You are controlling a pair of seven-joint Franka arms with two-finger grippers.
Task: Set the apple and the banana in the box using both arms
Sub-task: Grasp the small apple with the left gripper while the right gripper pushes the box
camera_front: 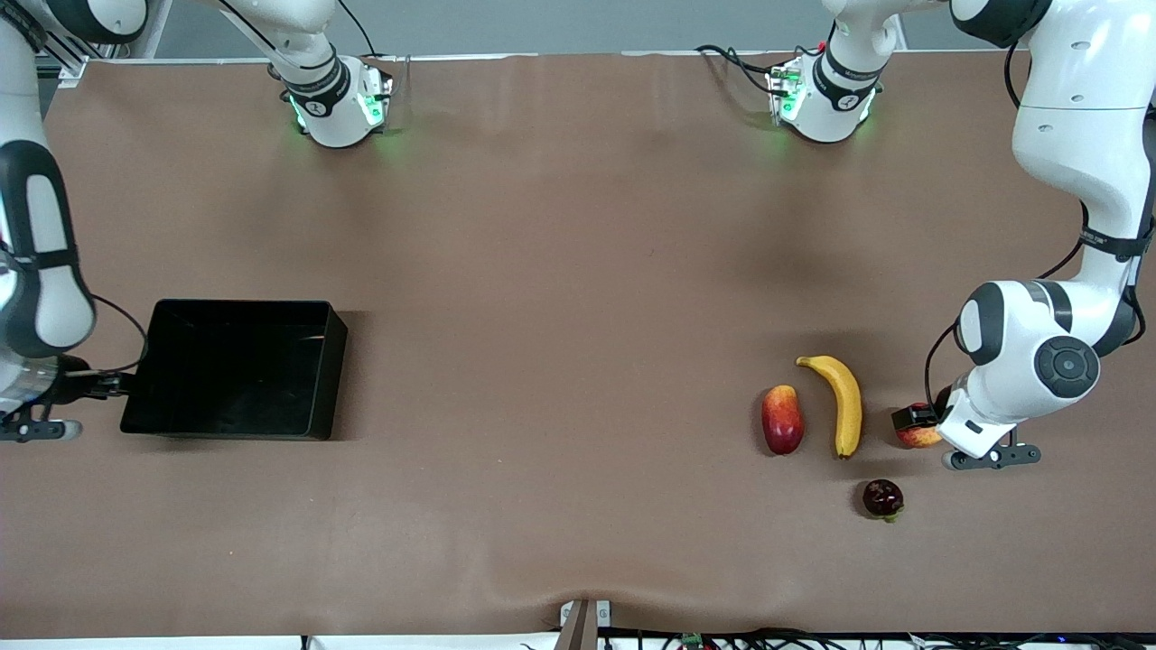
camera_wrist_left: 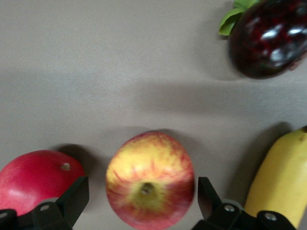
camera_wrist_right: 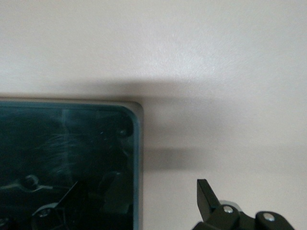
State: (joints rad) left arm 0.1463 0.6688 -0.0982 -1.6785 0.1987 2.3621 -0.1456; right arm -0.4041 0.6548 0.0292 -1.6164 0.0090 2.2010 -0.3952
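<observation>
The apple (camera_wrist_left: 149, 187), red with yellow streaks, lies on the table between the two fingers of my left gripper (camera_wrist_left: 142, 199). That gripper is open, with a gap on each side of the fruit. From the front, the left gripper (camera_front: 917, 418) hides most of the apple (camera_front: 919, 439). The banana (camera_front: 842, 403) lies beside it toward the right arm's end, also seen as the banana (camera_wrist_left: 283, 182). The black box (camera_front: 336, 361) sits near the right arm's end. My right gripper (camera_front: 116, 385) is open and low at the box's end wall, astride the box rim (camera_wrist_right: 137, 143) near a corner.
A red-yellow mango-like fruit (camera_front: 782, 420) lies beside the banana. A dark red fruit with a green leaf (camera_front: 882, 498) sits nearer the front camera than the apple. An evenly red fruit (camera_wrist_left: 36, 179) lies close beside the apple, against one left finger (camera_wrist_left: 72, 201).
</observation>
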